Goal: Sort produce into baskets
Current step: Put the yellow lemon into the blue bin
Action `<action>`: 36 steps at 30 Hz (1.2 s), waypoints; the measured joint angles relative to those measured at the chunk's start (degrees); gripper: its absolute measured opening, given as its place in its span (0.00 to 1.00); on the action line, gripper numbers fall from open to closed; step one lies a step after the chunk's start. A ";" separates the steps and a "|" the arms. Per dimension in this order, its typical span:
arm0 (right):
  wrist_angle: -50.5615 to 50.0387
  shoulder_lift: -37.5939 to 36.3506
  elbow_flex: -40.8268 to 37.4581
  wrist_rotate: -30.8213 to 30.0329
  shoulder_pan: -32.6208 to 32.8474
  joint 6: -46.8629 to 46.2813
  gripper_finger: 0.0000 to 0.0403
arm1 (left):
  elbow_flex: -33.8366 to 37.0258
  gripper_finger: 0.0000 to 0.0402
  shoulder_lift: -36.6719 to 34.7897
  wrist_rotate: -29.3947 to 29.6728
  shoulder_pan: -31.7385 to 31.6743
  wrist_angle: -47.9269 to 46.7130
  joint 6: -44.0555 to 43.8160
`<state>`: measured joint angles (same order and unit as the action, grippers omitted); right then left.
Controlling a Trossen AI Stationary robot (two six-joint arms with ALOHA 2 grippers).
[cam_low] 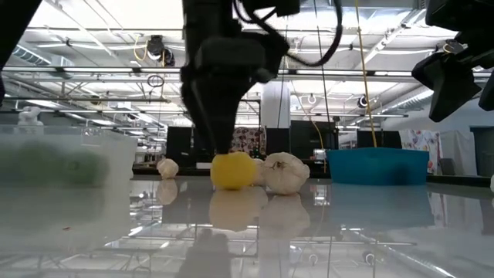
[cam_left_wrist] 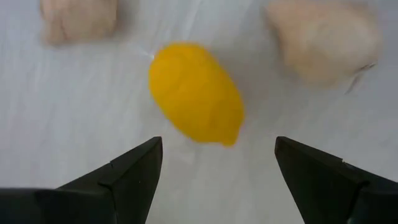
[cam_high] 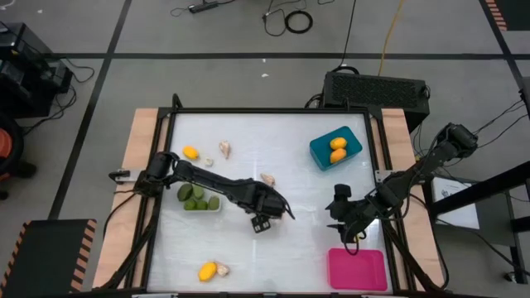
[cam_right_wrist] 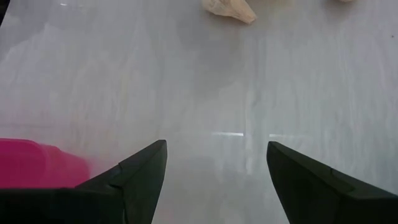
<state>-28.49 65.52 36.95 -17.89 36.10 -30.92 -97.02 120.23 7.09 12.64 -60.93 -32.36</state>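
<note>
My left gripper (cam_left_wrist: 214, 165) gapes over the yellow lemon (cam_left_wrist: 196, 93): light, smooth, likely to roll, so I'd pinch its middle.

Garlic (cam_left_wrist: 323, 40) crowds the lemon (cam_left_wrist: 196, 93), seemingly both sides; table (cam_high: 273, 257) centre occupied.

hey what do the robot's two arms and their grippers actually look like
Both arms are dark, nearly black, built of slim jointed segments with black cables trailing off their bases. The left gripper and the right gripper each end in two flat, wedge-shaped black fingers that taper to a point. Small white markings are visible on the left gripper.
</note>
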 joint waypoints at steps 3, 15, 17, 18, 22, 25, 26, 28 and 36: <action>0.21 0.00 0.00 0.00 0.00 -2.44 0.67 | -1.05 0.79 0.00 -1.43 -1.75 0.97 -4.46; 0.19 -0.02 -0.02 -0.01 3.29 -6.77 0.67 | -0.80 0.79 0.22 -4.31 -4.37 3.22 -22.68; 0.21 -0.02 -0.02 -0.09 4.04 -7.00 0.67 | -0.56 0.79 0.40 -4.09 -4.37 3.10 -23.80; 0.24 -0.02 -0.02 -0.27 4.39 -7.01 0.67 | 0.06 0.79 0.41 -4.08 -4.39 3.78 -24.10; 0.39 -0.04 -0.02 -2.18 5.69 -7.06 0.67 | 1.63 0.79 0.50 -4.85 -4.39 4.80 -24.39; 0.33 -0.04 -0.02 -3.04 6.45 -7.44 0.67 | 2.16 0.79 0.50 -5.18 -4.39 5.61 -25.71; 0.34 -0.04 -0.02 -3.07 6.70 -7.74 0.67 | 2.77 0.79 0.50 -5.18 -4.37 6.33 -26.29; 0.07 -0.04 -0.02 -3.07 7.42 -8.63 0.67 | 4.04 0.79 0.53 -5.55 -4.37 8.15 -27.14; 0.13 -0.04 -0.02 -4.68 8.86 -12.40 0.67 | 5.88 0.79 0.57 -6.64 -4.19 9.88 -26.95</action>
<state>-28.36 65.47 36.93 -22.57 44.95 -43.31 -91.14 120.79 0.45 8.45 -51.05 -59.31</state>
